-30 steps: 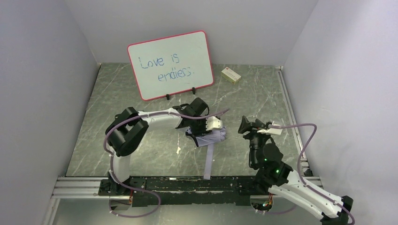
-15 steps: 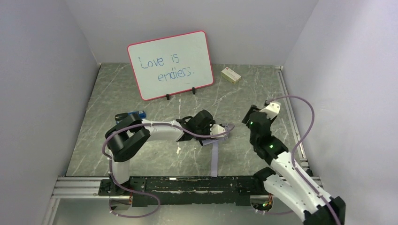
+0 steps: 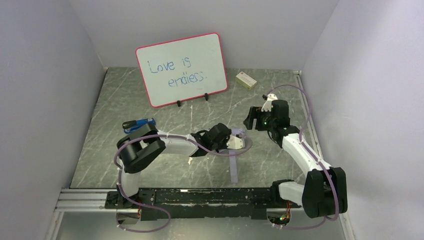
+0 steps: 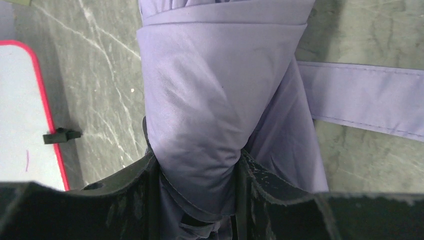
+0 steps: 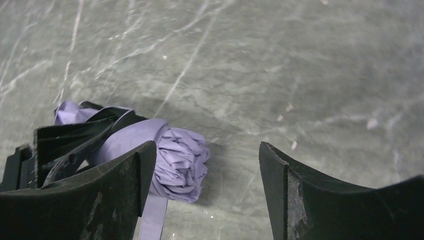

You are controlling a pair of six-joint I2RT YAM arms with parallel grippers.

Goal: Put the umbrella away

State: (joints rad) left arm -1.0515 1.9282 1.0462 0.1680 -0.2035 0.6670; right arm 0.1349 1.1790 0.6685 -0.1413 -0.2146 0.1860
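Note:
The umbrella (image 3: 240,135) is a folded pale lavender bundle lying on the table's middle, its long fabric strap (image 3: 233,170) trailing toward the near edge. My left gripper (image 3: 229,142) is shut on the bundle; in the left wrist view the fabric (image 4: 215,110) fills the space between the black fingers (image 4: 130,190), and the strap (image 4: 365,100) runs off right. My right gripper (image 3: 248,120) is open and empty, just right of and beyond the umbrella's end. In the right wrist view the crumpled fabric end (image 5: 177,155) lies by my left finger (image 5: 100,195). Shaft and handle are hidden.
A red-framed whiteboard (image 3: 182,69) stands at the back; its edge shows in the left wrist view (image 4: 20,115). A small white box (image 3: 246,79) lies at the back right. A blue object (image 3: 139,123) lies by the left arm's elbow. Walls enclose three sides.
My right arm has come down and reached out to the umbrella's far right end. My left gripper has moved the umbrella only a little; the strap moved right.

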